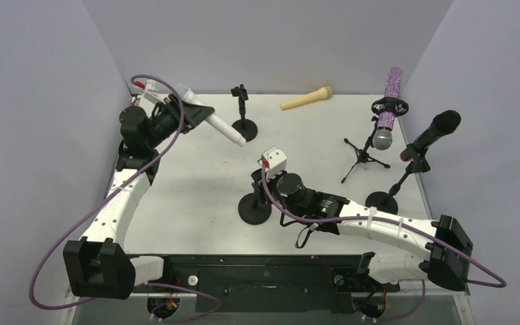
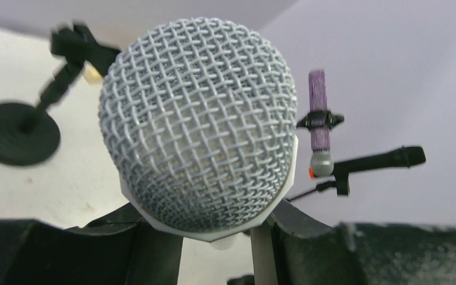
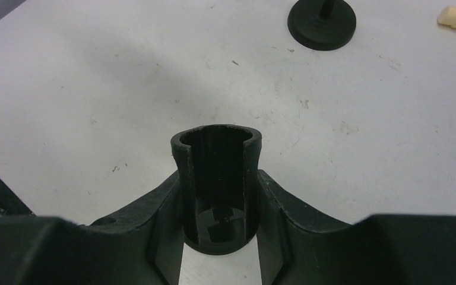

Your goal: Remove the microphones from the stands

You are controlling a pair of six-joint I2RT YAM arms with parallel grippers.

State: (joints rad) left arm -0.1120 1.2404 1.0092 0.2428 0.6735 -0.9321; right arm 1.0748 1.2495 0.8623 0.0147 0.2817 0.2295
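Note:
My left gripper (image 1: 191, 112) is shut on a white microphone (image 1: 218, 124) and holds it in the air over the far left of the table, its handle pointing right. In the left wrist view its silver mesh head (image 2: 199, 122) fills the frame between my fingers (image 2: 154, 249). My right gripper (image 1: 263, 186) is shut on the empty black clip (image 3: 217, 178) of a round-based stand (image 1: 254, 210) at the table's middle. The clip holds nothing.
A second empty black stand (image 1: 244, 114) stands at the back, also in the right wrist view (image 3: 322, 22). A beige microphone (image 1: 306, 98) lies at the back. A purple glitter microphone (image 1: 387, 112) on a tripod and a black microphone (image 1: 435, 132) on a stand are at the right.

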